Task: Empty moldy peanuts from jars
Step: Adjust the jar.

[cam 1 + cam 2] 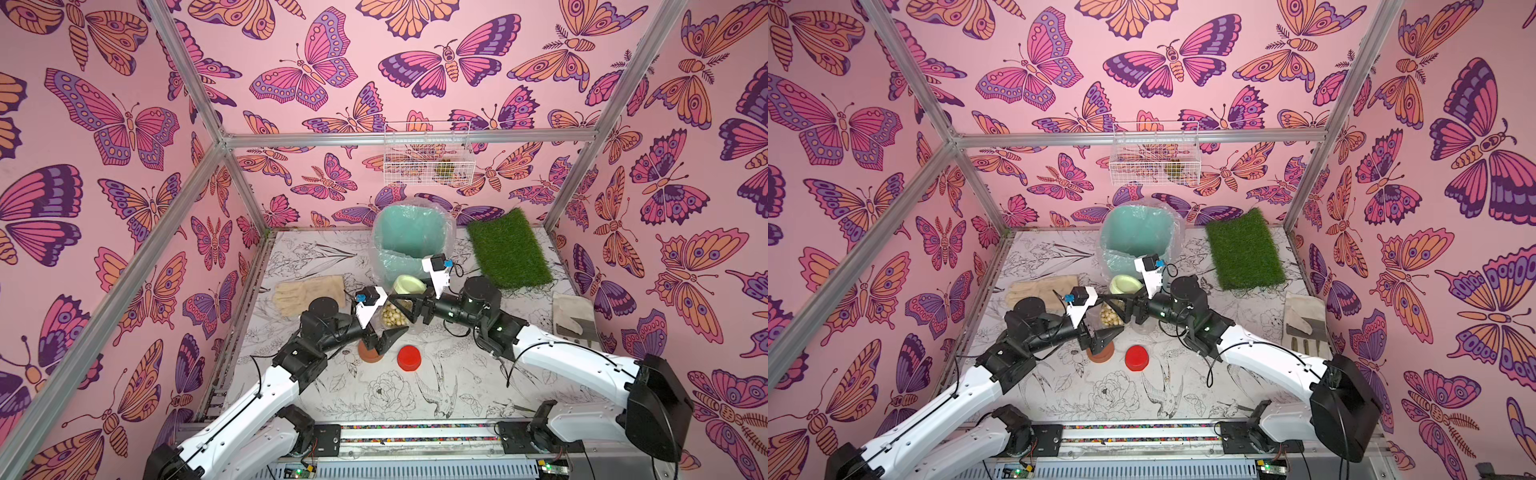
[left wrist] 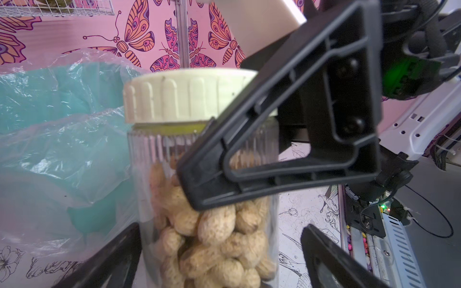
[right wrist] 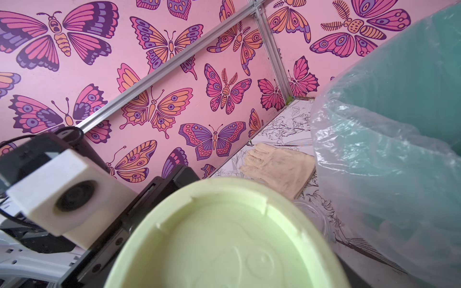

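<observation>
Just in front of the bin (image 1: 411,230), the lidded jar (image 2: 154,159) stood upright, peanuts (image 2: 217,232) inside, its neck pinched by the right gripper (image 1: 401,311), while the left gripper (image 2: 220,225) gaped wide astride its lower half.

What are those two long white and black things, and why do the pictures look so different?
They are two robot arms, each ending in a claw for grabbing. Two pictures look down from above; the close-ups come from a camera on each wrist. In the middle is a clear jar of peanuts with a pale green lid. The left claw is open, one finger on each side of the jar. The right claw reaches around the lid; whether it squeezes is unclear. Also on the table: a brown lid, a red lid, a plastic-lined green bin, a grass mat and two gloves.
</observation>
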